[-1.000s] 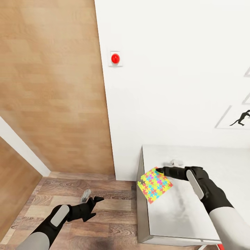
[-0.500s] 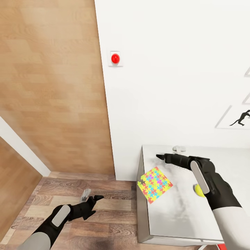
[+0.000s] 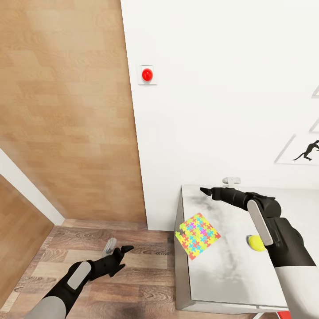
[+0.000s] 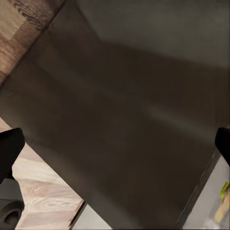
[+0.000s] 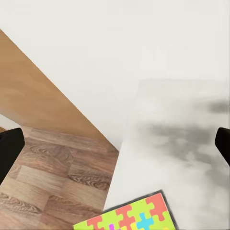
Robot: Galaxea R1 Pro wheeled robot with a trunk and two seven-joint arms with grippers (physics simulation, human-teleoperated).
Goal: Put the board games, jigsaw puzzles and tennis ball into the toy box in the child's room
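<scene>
A multicoloured jigsaw puzzle (image 3: pixel 197 236) lies flat at the left edge of the white table (image 3: pixel 221 274), one corner slightly over the edge. It also appears in the right wrist view as the puzzle (image 5: pixel 134 218). A yellow tennis ball (image 3: pixel 256 243) rests on the table to the puzzle's right, partly behind my right forearm. My right gripper (image 3: pixel 217 187) hovers open and empty above the table's far left corner, beyond the puzzle and near the wall. My left gripper (image 3: pixel 117 248) hangs open and empty low over the floor, left of the table.
A white wall with a red button (image 3: pixel 147 74) rises behind the table. A wooden panel (image 3: pixel 66 115) stands to the left, above wood flooring (image 3: pixel 133 283). A framed animal picture (image 3: pixel 305 150) hangs at the right. The table's dark side (image 4: pixel 124 124) faces the left wrist camera.
My right gripper has drawn back from the puzzle's far corner toward the wall. The puzzle stays flat on the table, and the tennis ball has come into sight. The left arm barely moved.
</scene>
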